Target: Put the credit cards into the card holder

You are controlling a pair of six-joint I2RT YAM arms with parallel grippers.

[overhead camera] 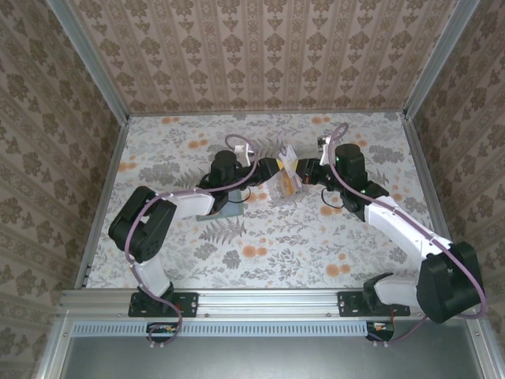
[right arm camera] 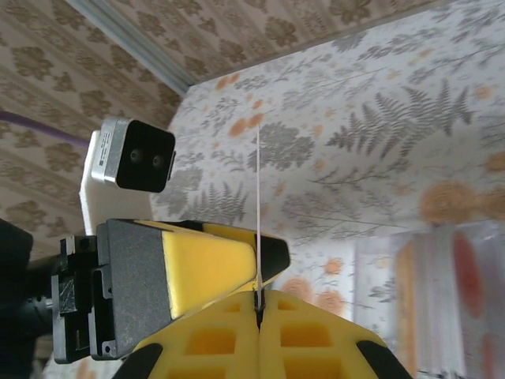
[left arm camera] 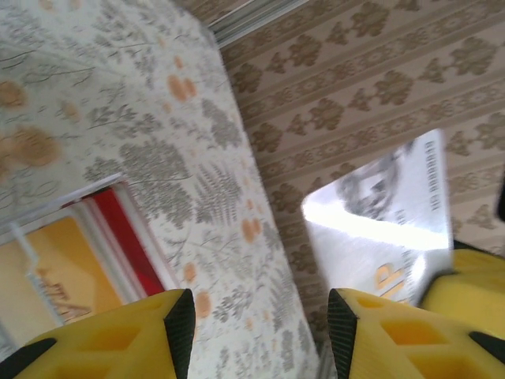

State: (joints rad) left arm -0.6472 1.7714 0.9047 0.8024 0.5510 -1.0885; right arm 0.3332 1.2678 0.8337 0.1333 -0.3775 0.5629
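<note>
the right hand (right arm camera: 259, 298) is clamped on one card (right arm camera: 258, 205), gripping it by its lower edge so the card stands upright and shows edge-on from the wrist. it is held clear of the table (overhead camera: 316, 253), just above the clear holder (left arm camera: 71, 204), where the other cards (left arm camera: 55, 272), red and orange, stand packed together. the left hand (left arm camera: 256, 332) faces it from close by, fingers apart with nothing between them. a flat teal thing lies on the table under the left forearm, a little way off from both hands.

the step in hand looks like carrying this card to the holder and sliding it in. to do that well:
- keep the grip shut and low on the card, so the free top edge can lead into the slot.
- the left hand is also above the holder, so it probably has to pull back or shift before the right hand can reach the opening.
- the holder looks like a stiff clear box, so the left hand would best pin it, or it may slide away under the push.
- tilt the card to match the slot and enter corner first. which side the opening faces i cannot tell.
</note>
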